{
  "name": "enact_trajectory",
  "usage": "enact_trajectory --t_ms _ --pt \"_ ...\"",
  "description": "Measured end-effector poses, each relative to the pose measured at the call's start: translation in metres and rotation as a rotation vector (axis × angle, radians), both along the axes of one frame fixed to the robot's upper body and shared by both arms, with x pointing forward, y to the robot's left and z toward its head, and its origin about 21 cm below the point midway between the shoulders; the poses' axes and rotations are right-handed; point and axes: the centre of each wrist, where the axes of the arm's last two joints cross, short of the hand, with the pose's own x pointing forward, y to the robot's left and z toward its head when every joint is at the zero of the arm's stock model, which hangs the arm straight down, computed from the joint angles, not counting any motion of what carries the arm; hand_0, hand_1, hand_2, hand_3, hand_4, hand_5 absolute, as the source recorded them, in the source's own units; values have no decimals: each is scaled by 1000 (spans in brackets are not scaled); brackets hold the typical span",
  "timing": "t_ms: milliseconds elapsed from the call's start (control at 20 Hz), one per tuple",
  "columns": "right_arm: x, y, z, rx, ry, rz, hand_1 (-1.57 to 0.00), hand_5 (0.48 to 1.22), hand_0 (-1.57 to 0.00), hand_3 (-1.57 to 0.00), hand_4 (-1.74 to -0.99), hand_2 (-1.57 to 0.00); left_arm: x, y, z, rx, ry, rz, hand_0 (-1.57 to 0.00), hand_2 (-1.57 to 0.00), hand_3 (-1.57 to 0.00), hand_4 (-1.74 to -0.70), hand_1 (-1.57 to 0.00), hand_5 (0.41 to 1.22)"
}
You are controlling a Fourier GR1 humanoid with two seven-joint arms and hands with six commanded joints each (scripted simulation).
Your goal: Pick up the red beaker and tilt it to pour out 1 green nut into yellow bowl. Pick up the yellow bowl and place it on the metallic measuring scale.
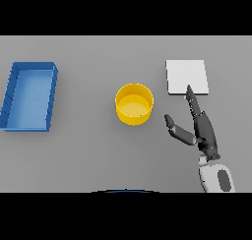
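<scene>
A yellow bowl (134, 104) stands upright near the middle of the grey table, with a tiny green speck at its inner right edge. The metallic measuring scale (186, 77), a pale square plate, lies to the bowl's right and a little farther back. My right hand (201, 127) hovers to the right of the bowl with fingers straight, their tips reaching the scale's near edge and the thumb spread toward the bowl. It holds nothing. No red beaker shows in this view. My left hand is out of view.
A blue rectangular tray (14, 96) sits at the far left of the table, apart from the bowl.
</scene>
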Motion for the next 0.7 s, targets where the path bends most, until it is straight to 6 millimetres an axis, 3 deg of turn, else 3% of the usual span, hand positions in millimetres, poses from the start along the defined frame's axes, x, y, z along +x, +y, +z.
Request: enact_trajectory --t_ms 250,500,700 --pt "-2 -1 0 1 1 10 1 664 1 1 -1127 1 -19 28 -55 -249 18 203 -1571 -1571 -1569 -1741 -1571 1221" --pt "-4 -7 -3 -3 -19 10 1 676 1 1 -1166 1 -60 37 -125 -367 41 256 -1571 -1571 -1570 -1741 -1571 1221" --pt "-4 1 -4 -7 -17 13 1 675 1 1 -1167 1 -88 31 -152 -422 53 296 -1571 -1571 -1571 -1741 -1571 1050"
